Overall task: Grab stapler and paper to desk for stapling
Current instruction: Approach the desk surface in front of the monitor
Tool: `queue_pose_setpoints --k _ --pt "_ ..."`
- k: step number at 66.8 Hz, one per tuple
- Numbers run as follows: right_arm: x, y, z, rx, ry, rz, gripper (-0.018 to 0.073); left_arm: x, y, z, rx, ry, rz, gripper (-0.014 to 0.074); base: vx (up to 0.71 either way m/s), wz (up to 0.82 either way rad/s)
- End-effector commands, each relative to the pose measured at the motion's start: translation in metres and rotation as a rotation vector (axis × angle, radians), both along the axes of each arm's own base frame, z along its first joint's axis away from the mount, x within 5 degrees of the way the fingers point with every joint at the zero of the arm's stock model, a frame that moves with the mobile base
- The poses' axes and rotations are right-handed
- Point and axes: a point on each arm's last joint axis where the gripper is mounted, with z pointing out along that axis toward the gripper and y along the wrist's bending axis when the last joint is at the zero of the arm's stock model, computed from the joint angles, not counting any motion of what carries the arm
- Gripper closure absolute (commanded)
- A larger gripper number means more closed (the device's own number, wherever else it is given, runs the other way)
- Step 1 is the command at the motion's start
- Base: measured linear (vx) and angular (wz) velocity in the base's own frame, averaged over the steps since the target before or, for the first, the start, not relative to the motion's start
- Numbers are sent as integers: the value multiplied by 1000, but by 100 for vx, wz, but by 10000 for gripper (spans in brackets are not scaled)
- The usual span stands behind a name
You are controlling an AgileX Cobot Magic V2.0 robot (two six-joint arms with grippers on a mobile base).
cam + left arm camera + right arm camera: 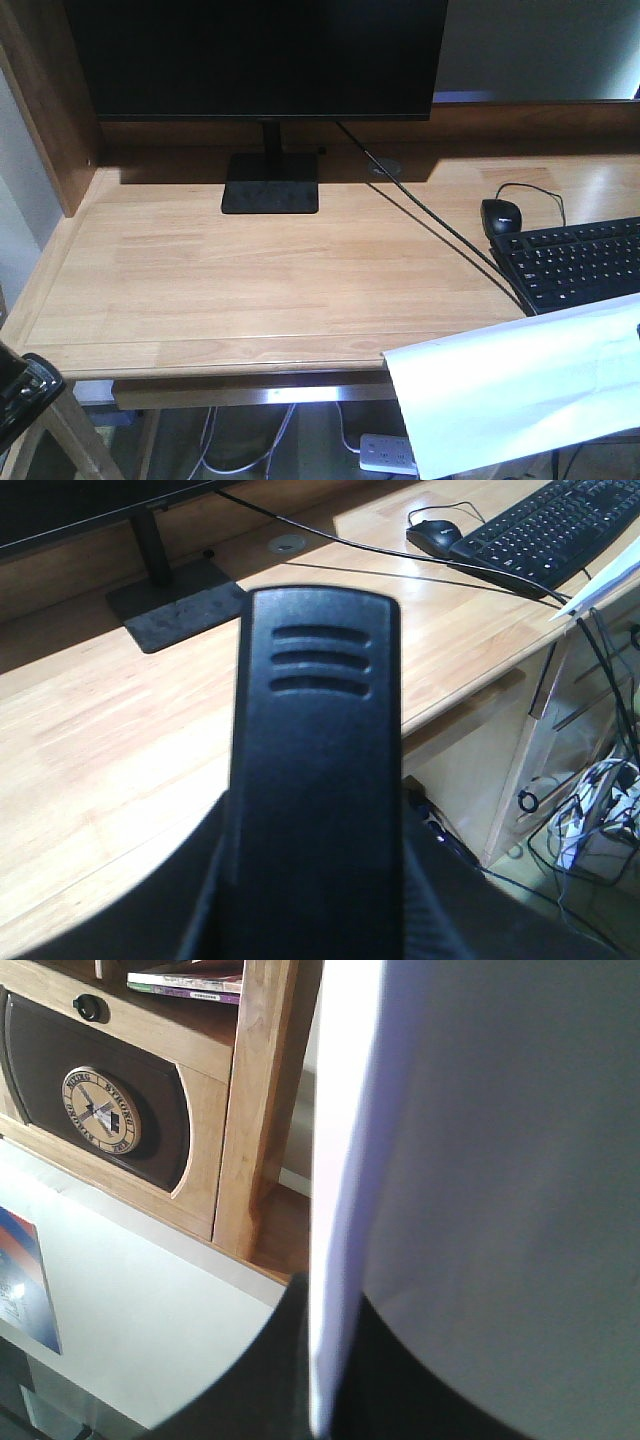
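The black stapler (315, 760) fills the middle of the left wrist view, standing up between the dark jaws of my left gripper (315, 890), which is shut on it above the desk's front part. In the front view that gripper (20, 395) shows at the lower left, just off the corner of the light-wood desk (230, 280). The white paper (510, 385) hangs in the air at the desk's front right edge. In the right wrist view the paper (500, 1160) runs edge-on through my right gripper (325, 1380), which is shut on it.
A dark monitor (260, 60) on a flat base (270, 183) stands at the back. A black mouse (501, 214) and keyboard (580, 262) lie at the right, with a cable (430, 215) crossing from the monitor. A power strip (388, 453) lies under the desk.
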Motion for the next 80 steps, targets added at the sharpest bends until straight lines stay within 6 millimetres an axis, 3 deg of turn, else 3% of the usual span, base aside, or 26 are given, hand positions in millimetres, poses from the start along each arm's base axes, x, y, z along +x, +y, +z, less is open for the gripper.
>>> queue_pose_setpoints --k 1,80 --pt "-2 1 4 16 -56 18 564 3 -2 19 -81 -112 0 603 6 1" --pt "-2 1 4 16 -56 18 564 3 -2 19 -81 -112 0 603 5 0"
